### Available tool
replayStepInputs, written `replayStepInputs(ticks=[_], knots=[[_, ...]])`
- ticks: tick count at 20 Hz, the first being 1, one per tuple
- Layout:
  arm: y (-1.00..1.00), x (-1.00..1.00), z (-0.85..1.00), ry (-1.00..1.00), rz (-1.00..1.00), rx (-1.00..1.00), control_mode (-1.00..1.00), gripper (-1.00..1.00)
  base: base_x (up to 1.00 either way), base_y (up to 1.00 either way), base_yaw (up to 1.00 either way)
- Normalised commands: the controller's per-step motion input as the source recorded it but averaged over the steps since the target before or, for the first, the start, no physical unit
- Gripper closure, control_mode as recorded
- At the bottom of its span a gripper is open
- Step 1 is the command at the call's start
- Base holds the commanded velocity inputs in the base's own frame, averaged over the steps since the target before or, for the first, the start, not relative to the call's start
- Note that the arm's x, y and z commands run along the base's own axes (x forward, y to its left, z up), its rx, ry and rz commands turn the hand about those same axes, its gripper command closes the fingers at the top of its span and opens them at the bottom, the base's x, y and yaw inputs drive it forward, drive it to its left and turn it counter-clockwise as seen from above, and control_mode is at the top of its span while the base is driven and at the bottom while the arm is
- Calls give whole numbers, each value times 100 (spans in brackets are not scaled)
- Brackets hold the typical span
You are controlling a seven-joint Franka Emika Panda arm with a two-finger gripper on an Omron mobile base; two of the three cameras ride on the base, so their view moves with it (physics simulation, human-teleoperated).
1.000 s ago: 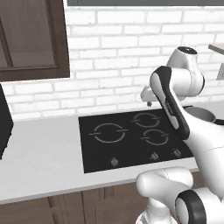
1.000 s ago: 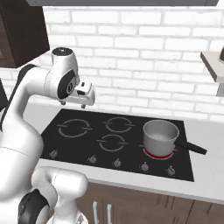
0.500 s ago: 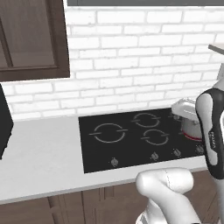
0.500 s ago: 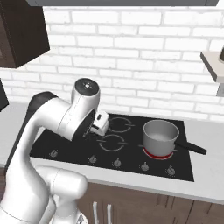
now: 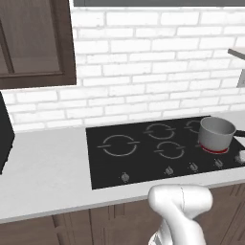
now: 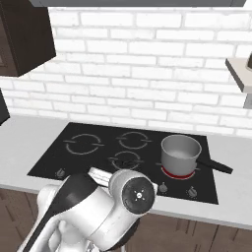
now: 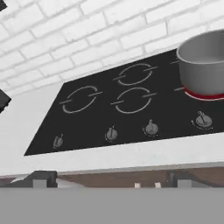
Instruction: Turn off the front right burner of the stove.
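Low now: tool [image 7: 107, 183] sits at about bench [image 7: 131, 157] height, jaw spread not discernible. Front right burner [image 7: 204, 94] glows red under the pot [image 7: 204, 61], up and right; its likely knob [image 7: 203, 120] rightmost on the stove [image 7: 87, 127].

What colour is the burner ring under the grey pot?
Glowing red: the front right burner under the pot, clearest in the hand view.

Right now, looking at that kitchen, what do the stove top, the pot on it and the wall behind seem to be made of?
The stove looks like smooth black glass: flat, dark, with thin grey rings printed on it. The pot seems to be brushed grey metal, matte with a soft sheen, and has a dark handle, perhaps plastic. The wall looks like white-painted brick with grey mortar lines.
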Motion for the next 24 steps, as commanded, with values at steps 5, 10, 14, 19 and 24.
replayStepInputs(ticks=[5, 10, 14, 19, 24], knots=[[-91, -23, -4, -6, 16, -12, -100, -100, 0, 0, 0], [-73, 9, -3, 15, 9, -17, -100, -100, 0, 0, 0], [-75, 25, -21, 31, 0, -19, -100, -100, 0, 0, 0], [-55, 20, -37, 15, 0, -17, -100, -100, 0, 0, 0], [-7, 28, -37, 0, 0, -11, -100, -100, 0, 0, 0]])
